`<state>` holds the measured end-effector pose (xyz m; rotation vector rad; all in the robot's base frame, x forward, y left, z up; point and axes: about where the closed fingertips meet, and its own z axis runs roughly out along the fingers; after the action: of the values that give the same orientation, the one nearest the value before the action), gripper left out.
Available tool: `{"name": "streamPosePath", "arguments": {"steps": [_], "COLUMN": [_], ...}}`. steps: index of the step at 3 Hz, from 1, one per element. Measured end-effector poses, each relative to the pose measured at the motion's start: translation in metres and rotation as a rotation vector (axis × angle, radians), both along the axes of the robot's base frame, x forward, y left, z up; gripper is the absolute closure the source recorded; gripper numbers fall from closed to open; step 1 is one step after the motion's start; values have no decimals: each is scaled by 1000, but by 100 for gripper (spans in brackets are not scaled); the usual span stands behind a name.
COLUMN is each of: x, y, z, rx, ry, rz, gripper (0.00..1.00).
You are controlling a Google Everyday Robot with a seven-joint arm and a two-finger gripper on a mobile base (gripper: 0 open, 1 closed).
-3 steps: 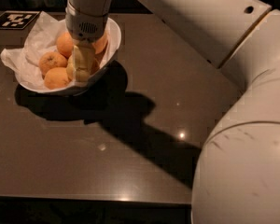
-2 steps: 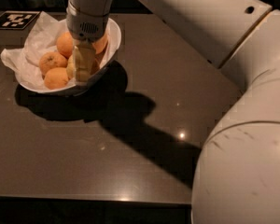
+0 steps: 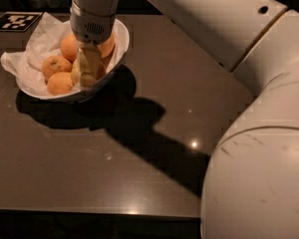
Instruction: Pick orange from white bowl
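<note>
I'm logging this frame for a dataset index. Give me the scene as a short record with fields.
surface: dark table
container: white bowl, paper-lined, at the far left
contents: several deep-orange fruits, plus the paler orange
gripper: gripper down inside the bowl, over the pale orange and hiding most of it
arm: reaches in from the right
other: printed marker behind the bowl

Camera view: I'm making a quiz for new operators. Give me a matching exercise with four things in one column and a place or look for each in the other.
1 gripper
2 bowl
3 marker
4 paper

A black and white, far left corner
B lowered among the fruit
C crumpled, spilling over the left rim
D glossy white, holding fruit

Pairs: 1-B, 2-D, 3-A, 4-C
</note>
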<state>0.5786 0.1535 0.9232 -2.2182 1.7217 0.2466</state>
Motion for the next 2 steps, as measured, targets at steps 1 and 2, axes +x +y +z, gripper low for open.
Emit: {"name": "streamPosePath", "arguments": {"steps": [1, 2], "x": [-1, -1], "y": [0, 0], "z": [1, 1], "rx": [0, 0], "ry": [0, 0], "rz": [0, 0], "gripper": [24, 0]}}
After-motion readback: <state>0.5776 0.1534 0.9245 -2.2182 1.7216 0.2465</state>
